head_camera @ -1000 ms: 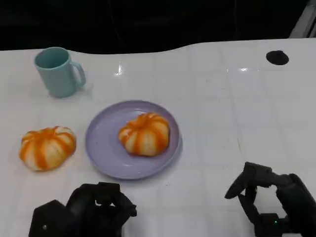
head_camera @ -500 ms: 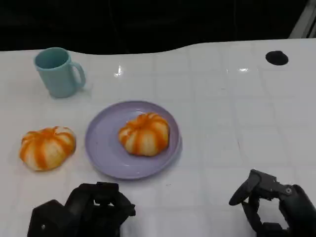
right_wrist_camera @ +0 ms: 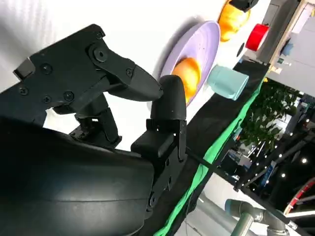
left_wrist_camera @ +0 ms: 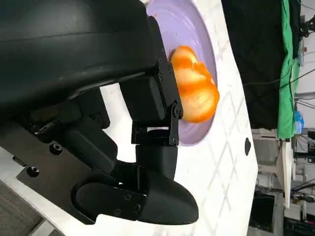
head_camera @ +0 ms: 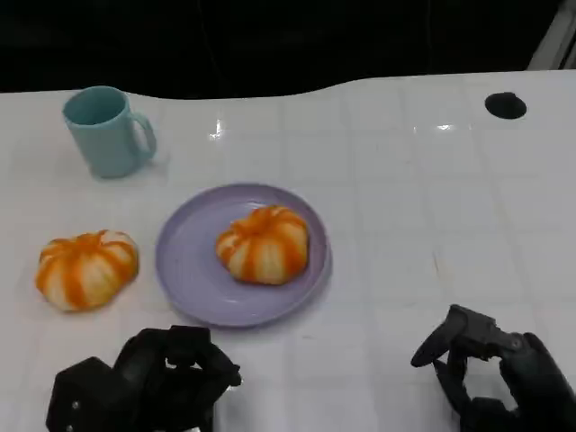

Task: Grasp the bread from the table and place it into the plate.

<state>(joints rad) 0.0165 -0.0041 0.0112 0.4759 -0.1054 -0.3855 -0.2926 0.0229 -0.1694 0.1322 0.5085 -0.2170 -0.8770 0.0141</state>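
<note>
One orange-striped bread (head_camera: 86, 268) lies on the white table left of the purple plate (head_camera: 193, 261). A second bread (head_camera: 263, 245) sits on the plate, right of its centre. Near the front edge, below the plate, my left hand (head_camera: 148, 382) rests with its fingers curled in and nothing in them. At the lower right, well clear of the plate, my right hand (head_camera: 490, 378) holds nothing, its thumb and fingers closed together. The left wrist view shows the plate (left_wrist_camera: 182, 19) and its bread (left_wrist_camera: 197, 91) beyond the curled fingers (left_wrist_camera: 152, 147). The right wrist view shows the plate (right_wrist_camera: 202, 44) and both breads (right_wrist_camera: 186, 73) (right_wrist_camera: 231, 17).
A teal mug (head_camera: 108, 130) stands at the back left, its handle to the right. A small black disc (head_camera: 505, 104) lies at the back right. The table's far edge borders a dark background. A red object (right_wrist_camera: 257, 35) shows beyond the table.
My right hand has come down a little. The left hand has shifted only slightly. Breads, plate and mug have not moved.
</note>
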